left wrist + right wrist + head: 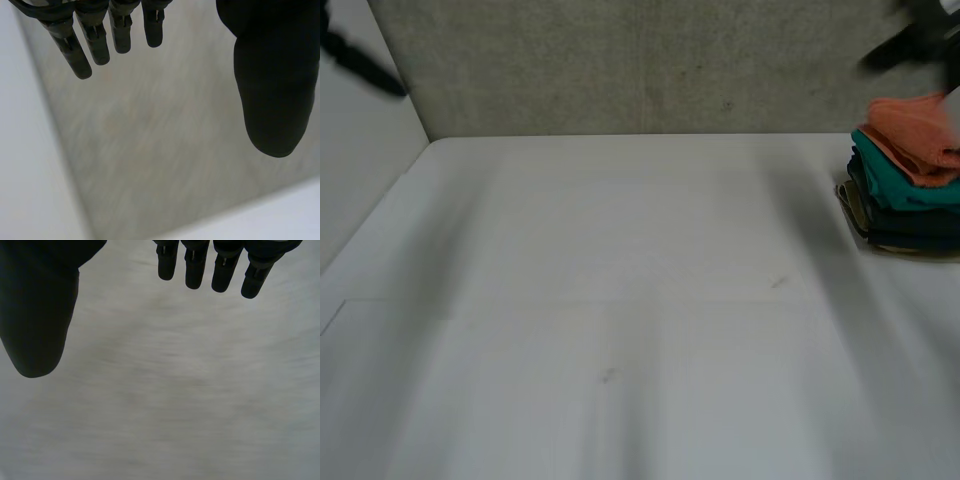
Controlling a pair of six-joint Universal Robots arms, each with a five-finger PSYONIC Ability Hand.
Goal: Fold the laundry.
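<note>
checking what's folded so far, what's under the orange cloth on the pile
Under the orange cloth lies a folded teal cloth, then dark cloth, with an olive edge at the bottom. The upper layers cover the lower ones, so their number can't be told.

Left hand (272,75) and right hand (37,305) are black, slim-fingered, broad-thumbed.

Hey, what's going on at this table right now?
Nothing is being handled at this moment. A stack of folded laundry sits at the right side of the white table, with an orange piece on top, a teal one under it and darker ones below. The left hand and the right hand are both open with straight fingers, hold nothing, and neither touches the stack.
</note>
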